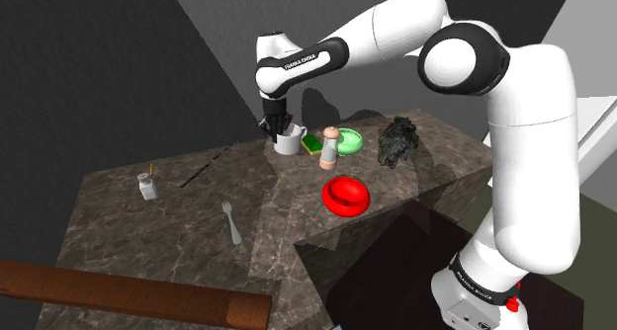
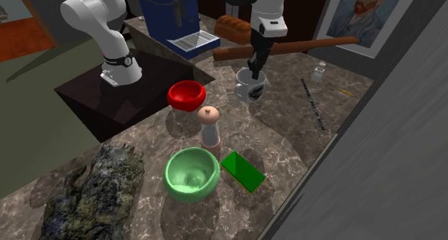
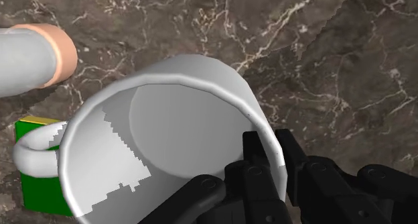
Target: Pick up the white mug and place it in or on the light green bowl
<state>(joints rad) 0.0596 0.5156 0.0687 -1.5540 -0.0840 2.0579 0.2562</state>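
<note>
The claw (image 3: 271, 147) pinches the mug (image 3: 154, 135) by its wall, one finger inside and one outside, a hold suited to carrying it to the green bowl (image 2: 188, 192).

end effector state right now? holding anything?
End effector: closed on the wall of the white mug, one finger inside the rim and one outside.

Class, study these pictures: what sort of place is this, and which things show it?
Most likely a home kitchen: a dark stone-patterned counter with a blue coffee machine, a loaf of bread and a white mug on it.
</note>
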